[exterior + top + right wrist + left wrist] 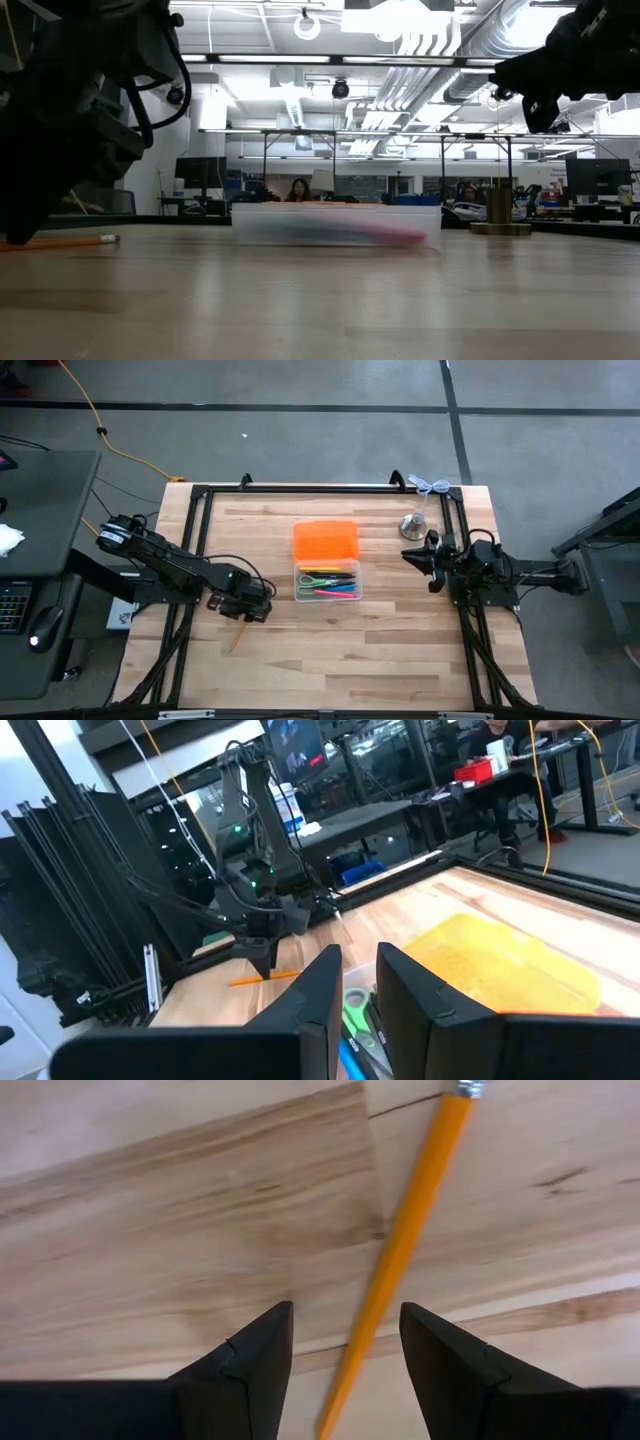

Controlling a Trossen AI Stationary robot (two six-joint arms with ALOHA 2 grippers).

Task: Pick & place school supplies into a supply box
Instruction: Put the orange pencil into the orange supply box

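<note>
Bright overhead strip lights, ceiling glare; tabletop foreground blurred, perhaps defocused

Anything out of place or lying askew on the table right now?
One yellow pencil lies loose and slanted on the table, outside the supply box where the other supplies sit. The open left tool straddles it. Nothing looks spilled or damaged.
</note>
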